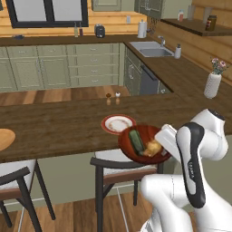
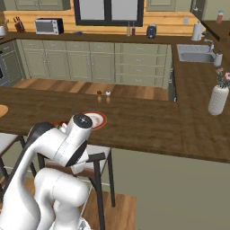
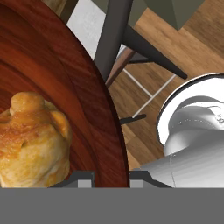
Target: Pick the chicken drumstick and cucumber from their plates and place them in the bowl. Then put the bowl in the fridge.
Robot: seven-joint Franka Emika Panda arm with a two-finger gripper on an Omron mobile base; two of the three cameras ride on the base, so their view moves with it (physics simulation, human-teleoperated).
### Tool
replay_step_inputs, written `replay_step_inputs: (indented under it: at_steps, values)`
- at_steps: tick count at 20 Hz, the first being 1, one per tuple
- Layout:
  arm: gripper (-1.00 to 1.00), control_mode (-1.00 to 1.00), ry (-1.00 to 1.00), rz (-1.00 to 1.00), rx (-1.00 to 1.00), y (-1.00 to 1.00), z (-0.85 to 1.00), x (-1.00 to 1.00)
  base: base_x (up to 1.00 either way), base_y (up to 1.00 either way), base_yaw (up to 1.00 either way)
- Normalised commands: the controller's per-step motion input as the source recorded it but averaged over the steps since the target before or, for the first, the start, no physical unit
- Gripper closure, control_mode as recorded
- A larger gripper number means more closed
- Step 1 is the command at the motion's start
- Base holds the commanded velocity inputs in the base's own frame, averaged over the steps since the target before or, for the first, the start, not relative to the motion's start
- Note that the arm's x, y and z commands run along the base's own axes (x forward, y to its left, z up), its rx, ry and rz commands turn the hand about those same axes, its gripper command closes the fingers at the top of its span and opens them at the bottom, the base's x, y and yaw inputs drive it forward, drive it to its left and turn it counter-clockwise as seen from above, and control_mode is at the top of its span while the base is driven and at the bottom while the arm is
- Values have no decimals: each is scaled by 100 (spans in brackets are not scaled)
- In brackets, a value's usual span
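Both foods already in the bowl (image 1: 144, 144): cucumber (image 1: 135, 140) lying dark and lengthwise toward the far-left side, chicken drumstick (image 1: 152, 148) just beside it on the near-right. Bowl itself lifted off the wooden counter (image 1: 59, 122), hanging past the counter's near edge and above the stool (image 1: 120, 166), tilted slightly. White red-rimmed plate (image 1: 118, 123) left bare on the counter just behind it; edge of the tan wooden plate (image 1: 4, 138) far off at the left. Gripper (image 3: 111, 178) clamped on the bowl's near-right rim, one fingertip inside by the drumstick (image 3: 30, 140), the other outside the wall (image 3: 87, 87), seen close in the hand view; grip appears firm, though the contact itself sits at the frame's bottom edge and is hard to read exactly. From the right base view, arm folded low over the stool with the red-rimmed plate (image 2: 98, 119) peeking past the elbow. Picking step judged done; remaining work the carry to the fridge. Key relation for that: load held from one side only, mass of bowl and food lying out to the left of the hand, so likely to sag or spill toward the cucumber side if swung fast. Level wrist and slow turn advisable.
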Motion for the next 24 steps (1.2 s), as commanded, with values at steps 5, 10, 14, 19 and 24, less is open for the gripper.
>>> replay_step_inputs:
  at_steps: [5, 10, 14, 19, 24]
  values:
    - [100, -100, 0, 0, 0, 0, 0, -5, 0, 0, 0]
    - [100, -100, 0, 0, 0, 0, 0, 0, 0, 0, 0]
    - [100, -100, 0, 0, 0, 0, 0, 0, 0, 0, 0]
    - [100, 100, 0, 0, 0, 0, 0, 0, -29, 3, 1]
    - [100, 100, 0, 0, 0, 0, 0, 0, -79, 44, 10]
